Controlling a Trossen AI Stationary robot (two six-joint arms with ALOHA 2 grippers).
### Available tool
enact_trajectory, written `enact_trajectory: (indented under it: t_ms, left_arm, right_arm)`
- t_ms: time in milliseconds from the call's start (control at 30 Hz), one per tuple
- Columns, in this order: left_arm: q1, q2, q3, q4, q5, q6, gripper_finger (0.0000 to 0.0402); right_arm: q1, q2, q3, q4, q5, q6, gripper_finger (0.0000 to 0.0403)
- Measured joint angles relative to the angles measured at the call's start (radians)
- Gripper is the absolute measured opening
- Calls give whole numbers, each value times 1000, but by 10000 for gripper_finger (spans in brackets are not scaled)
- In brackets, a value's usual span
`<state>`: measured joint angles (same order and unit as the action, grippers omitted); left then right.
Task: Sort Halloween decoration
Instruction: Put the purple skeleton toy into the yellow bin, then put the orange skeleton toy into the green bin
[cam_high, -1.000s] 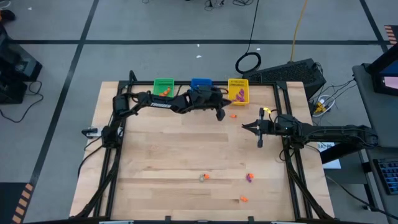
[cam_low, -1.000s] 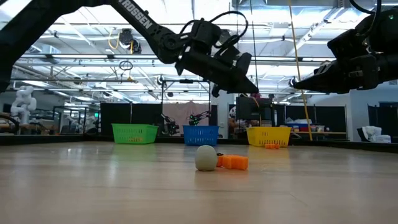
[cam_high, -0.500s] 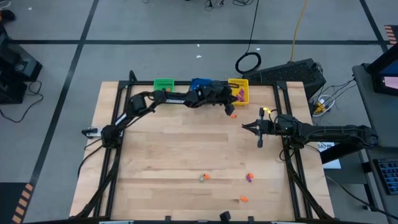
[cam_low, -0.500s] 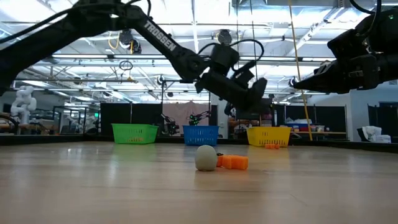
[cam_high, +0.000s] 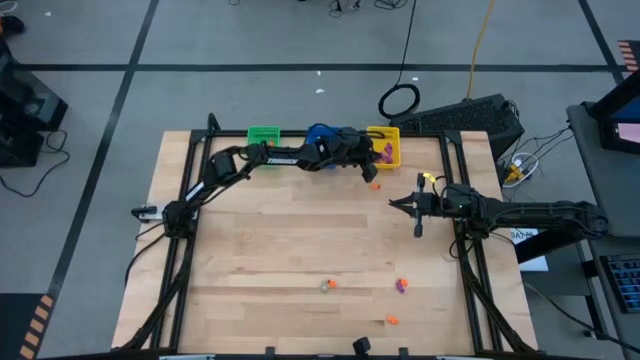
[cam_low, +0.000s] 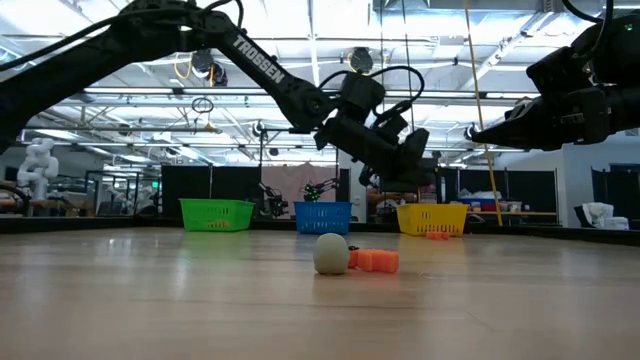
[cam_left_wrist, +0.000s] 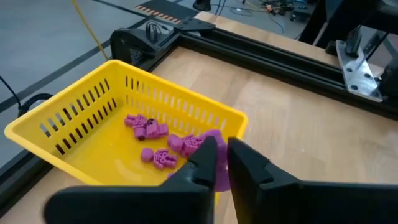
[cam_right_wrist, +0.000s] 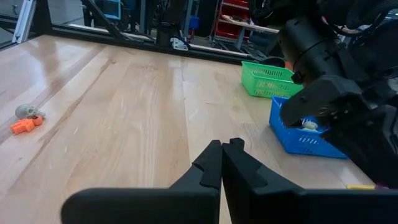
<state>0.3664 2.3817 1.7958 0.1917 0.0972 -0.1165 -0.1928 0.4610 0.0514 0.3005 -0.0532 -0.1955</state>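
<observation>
Left pincer (cam_left_wrist: 221, 163) above the yellow bin (cam_left_wrist: 74, 118) at the table's 1 o'clock edge, fingers slightly apart, purple trinket (cam_left_wrist: 214, 155) between them, right pincer (cam_right_wrist: 222, 163) closed, empty.

A pale wood counter (cam_high: 290, 240) stands on a grey floor (cam_high: 250, 40) crossed by dark tape lines (cam_high: 300, 67). Behind, bright ceiling lights (cam_low: 300, 45) fill a workshop.

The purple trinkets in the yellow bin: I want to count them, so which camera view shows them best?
The left wrist view: it looks straight into the yellow bin, with the purple trinkets separate on its floor. The high view shows only a purple patch. The low view sees just the bin's wall; the right wrist view misses it.
</observation>
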Motion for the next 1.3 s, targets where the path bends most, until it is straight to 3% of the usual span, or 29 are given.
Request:
enact_trajectory:
  t_ms: [233,367,500,733,900,1300]
  left_arm:
    - [0,0,0,4,8,1,113]
    - [0,-8,0,11,-3,10,127]
    - [-12,-46,-1,-23,-5,83,100]
    - [-61,-97,-16,-38,-56,169,7]
    - [-109,-110,-41,-10,-169,183,6]
    - [-186,-155,-219,206,-180,163,0]
  right_arm:
    - [0,0,0,0,0,0,0]
    - [0,0,0,0,0,0,0]
    - [0,0,0,0,0,0,0]
    - [0,0,0,-6,0,0,0]
    - [0,0,0,-7,0,0,0]
    - [0,0,0,-8,0,0,0]
